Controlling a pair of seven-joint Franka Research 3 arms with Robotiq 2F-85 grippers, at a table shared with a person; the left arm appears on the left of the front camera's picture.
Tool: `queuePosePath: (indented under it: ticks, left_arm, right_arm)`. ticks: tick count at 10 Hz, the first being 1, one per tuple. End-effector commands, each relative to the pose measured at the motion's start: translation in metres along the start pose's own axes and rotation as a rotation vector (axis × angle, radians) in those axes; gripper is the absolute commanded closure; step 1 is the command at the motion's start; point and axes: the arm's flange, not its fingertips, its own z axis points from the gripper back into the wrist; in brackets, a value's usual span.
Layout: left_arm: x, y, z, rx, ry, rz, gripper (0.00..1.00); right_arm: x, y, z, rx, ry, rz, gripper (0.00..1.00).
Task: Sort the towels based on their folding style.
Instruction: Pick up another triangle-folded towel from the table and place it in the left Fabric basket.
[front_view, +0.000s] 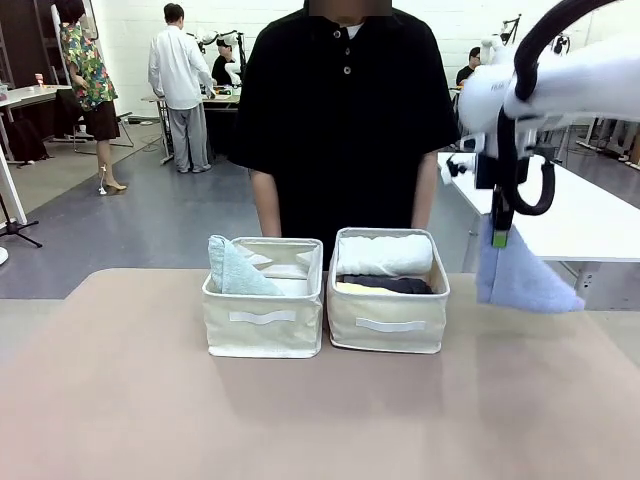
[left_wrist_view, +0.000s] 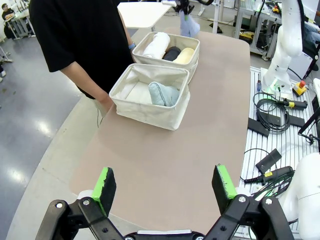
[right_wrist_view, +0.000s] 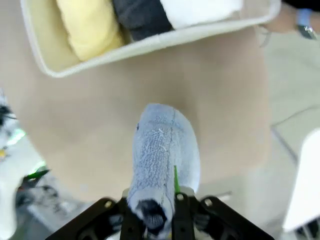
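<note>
No writing can be read

The left cream bin (front_view: 228, 338) carries a white label strip (front_view: 263, 317) on its front wall, and the right cream bin (front_view: 350, 336) carries a second white strip (front_view: 391, 325) on its own. Both strips look blank, with no letters, numbers or brand marks legible on them

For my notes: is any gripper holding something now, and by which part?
The right gripper holds the blue towel by its top corner; it hangs down. The left gripper is open and holds nothing.
</note>
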Motion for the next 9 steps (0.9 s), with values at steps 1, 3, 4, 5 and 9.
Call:
queuePosePath:
  ticks: [1,3,4,5,9]
  left_arm:
    - [0.001,-0.002,0.001,0.004,-0.013,-0.008,0.0]
    - [0.001,-0.002,0.001,0.004,-0.013,-0.008,0.0]
    - [0.001,-0.002,0.001,0.004,-0.013,-0.008,0.0]
    - [0.001,-0.002,0.001,0.004,-0.013,-0.008,0.0]
    - [0.001,-0.002,0.001,0.004,-0.013,-0.008,0.0]
  right_arm:
    - [0.001,0.04,0.123,-0.049,0.018,-0.098,1.0]
    - [-0.009,0.071,0.201,-0.091,-0.08,-0.158,1.0]
    - [-0.015,0.082,0.216,-0.111,-0.132,-0.163,1.0]
    - [-0.023,0.082,0.212,-0.107,-0.136,-0.196,1.0]
    - [-0.032,0.11,0.214,-0.11,-0.087,-0.143,1.0]
